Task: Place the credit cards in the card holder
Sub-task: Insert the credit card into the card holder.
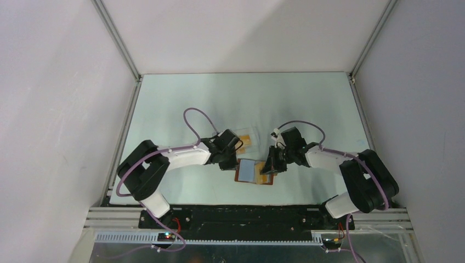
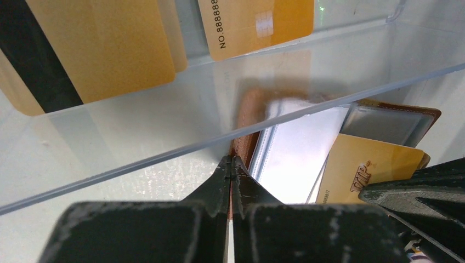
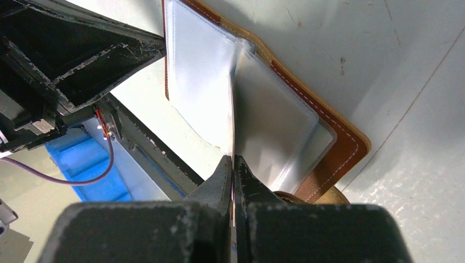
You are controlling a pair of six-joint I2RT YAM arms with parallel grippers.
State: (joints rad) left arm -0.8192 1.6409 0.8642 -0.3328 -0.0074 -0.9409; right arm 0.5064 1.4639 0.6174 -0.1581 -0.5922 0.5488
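Note:
The brown leather card holder (image 1: 248, 171) lies open between the two arms, its grey-blue pockets facing up. My left gripper (image 2: 231, 164) is shut on the holder's brown left edge (image 2: 244, 139). My right gripper (image 3: 233, 160) is shut on a gold credit card marked VIP. This card is at the holder's right side, partly under a right finger (image 2: 422, 192). More orange-gold cards (image 2: 104, 49) lie inside the clear plastic box (image 1: 247, 136) just behind the holder.
The clear box's front wall (image 2: 164, 137) runs right in front of the left fingertips. The two grippers (image 1: 234, 160) (image 1: 271, 166) are close together over the holder. The black base rail (image 1: 247, 213) runs along the near table edge.

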